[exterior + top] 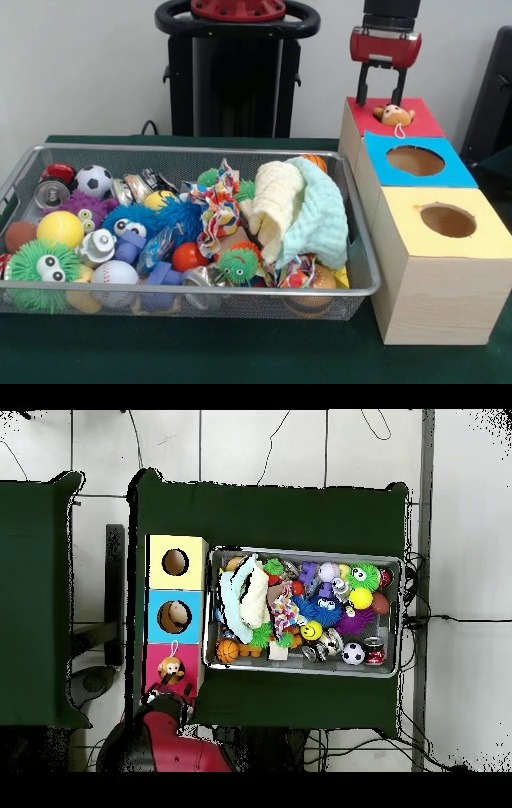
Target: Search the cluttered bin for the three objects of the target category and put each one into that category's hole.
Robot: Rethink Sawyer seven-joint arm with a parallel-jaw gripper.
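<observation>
Two spread fingers (382, 83) stand behind the plush toy (394, 115).

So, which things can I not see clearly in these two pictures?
- The hole in the red-topped box: a small plush toy lies over it in both views.
- The bottom of the bin: the heaped toys and the pale cloths hide whatever lies underneath.
- The claw, front view: the arm above it is cut off by the top edge.
- The claw, overhead view: its red body hides most of the fingers.

Even, bright indoor light; soft shadow under bin (362, 240); no glare; front view slightly soft.
</observation>
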